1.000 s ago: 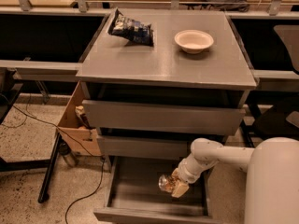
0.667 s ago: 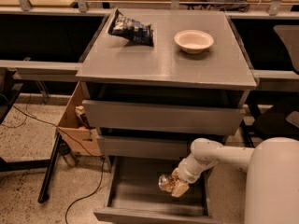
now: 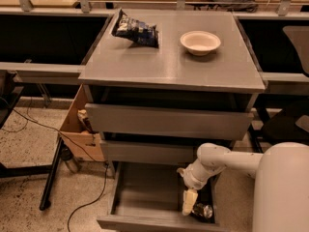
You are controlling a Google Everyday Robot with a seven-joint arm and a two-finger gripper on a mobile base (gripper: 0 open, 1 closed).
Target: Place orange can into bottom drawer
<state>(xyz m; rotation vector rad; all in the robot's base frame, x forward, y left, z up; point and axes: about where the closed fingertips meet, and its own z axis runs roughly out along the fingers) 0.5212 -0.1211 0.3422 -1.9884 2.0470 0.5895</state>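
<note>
The bottom drawer [image 3: 145, 197] is pulled out at the foot of the grey cabinet, a wide shallow grey tray. My gripper [image 3: 190, 206] hangs down inside its right front part, at the end of the white arm [image 3: 217, 161]. The orange can [image 3: 203, 210] shows as a small shiny dark cylinder low in the drawer's right front corner, right beside the gripper's tip. The can rests on the drawer floor and is not held.
On the cabinet top [image 3: 169, 66] lie a dark blue chip bag [image 3: 136, 31] and a white bowl [image 3: 200, 42]. The top drawer is partly open. A cardboard box [image 3: 79, 124] and cables are on the floor to the left. My white body [image 3: 282, 192] fills the lower right.
The gripper has opened fully. The can has shifted from the gripper's left side to low at its right, deeper in the drawer.
</note>
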